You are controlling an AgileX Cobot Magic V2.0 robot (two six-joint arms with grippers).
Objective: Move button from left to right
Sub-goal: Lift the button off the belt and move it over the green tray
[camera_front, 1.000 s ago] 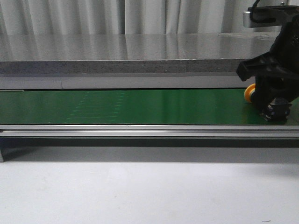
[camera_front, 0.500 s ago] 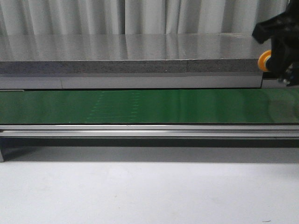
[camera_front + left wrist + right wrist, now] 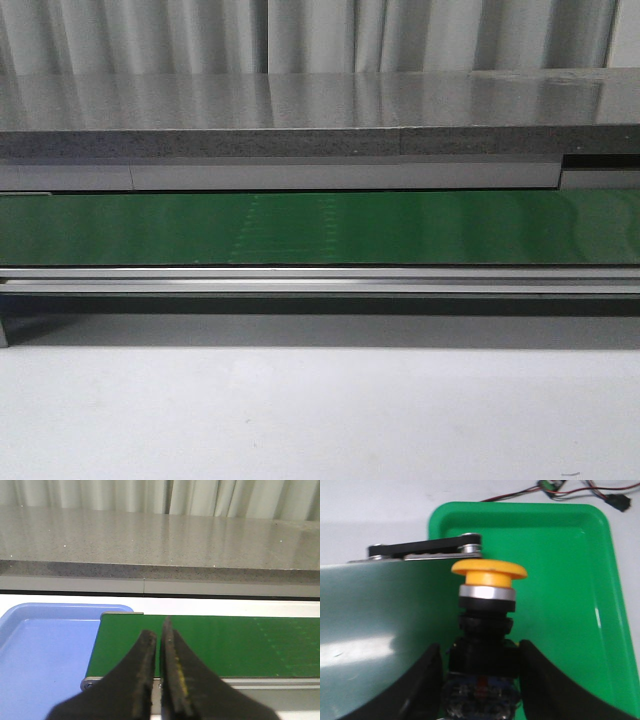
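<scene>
The right gripper (image 3: 481,680) clamps the button (image 3: 487,605) above a green tray (image 3: 560,580) beside the conveyor belt (image 3: 380,610); the left gripper (image 3: 160,645) is closed.

A lab or workshop test cell: a green conveyor belt (image 3: 320,228) in an aluminium frame runs along a white bench (image 3: 320,410), a grey speckled counter (image 3: 300,110) and pale curtains (image 3: 320,35) behind, plastic trays at its ends.

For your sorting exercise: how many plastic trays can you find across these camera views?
2. A blue tray lies at the conveyor belt's left end; a green tray lies below the button held by the right gripper. Others may be hidden.
</scene>
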